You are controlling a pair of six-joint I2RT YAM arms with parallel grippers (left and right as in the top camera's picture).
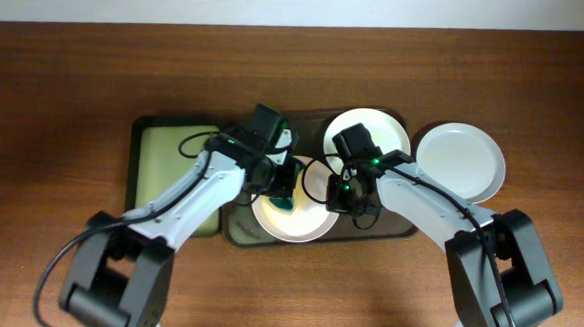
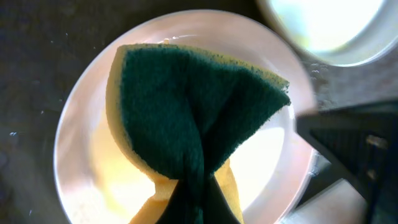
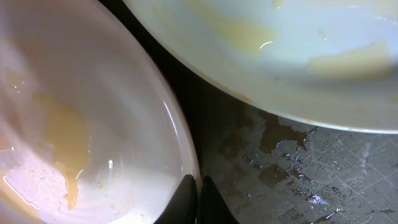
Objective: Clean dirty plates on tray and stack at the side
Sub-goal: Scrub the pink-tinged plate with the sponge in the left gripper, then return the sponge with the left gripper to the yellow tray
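Two white plates lie on the dark brown tray point(image 1: 238, 231). The front plate point(image 1: 304, 226) has yellowish smears; the second plate point(image 1: 374, 131) is at the back right. A third plate point(image 1: 459, 160) sits on the table to the right of the tray. My left gripper point(image 1: 284, 190) is shut on a green and yellow sponge point(image 2: 186, 118), which is held above the front plate point(image 2: 81, 155). My right gripper point(image 3: 199, 193) is shut on the right rim of that front plate point(image 3: 74, 124). The second plate point(image 3: 280, 50) shows smears too.
A smaller dark tray with a pale yellow-green inside point(image 1: 167, 162) stands left of the big tray. The big tray's floor point(image 3: 280, 168) is wet. Both arms meet over the tray's middle. Bare wooden table lies in front and at both sides.
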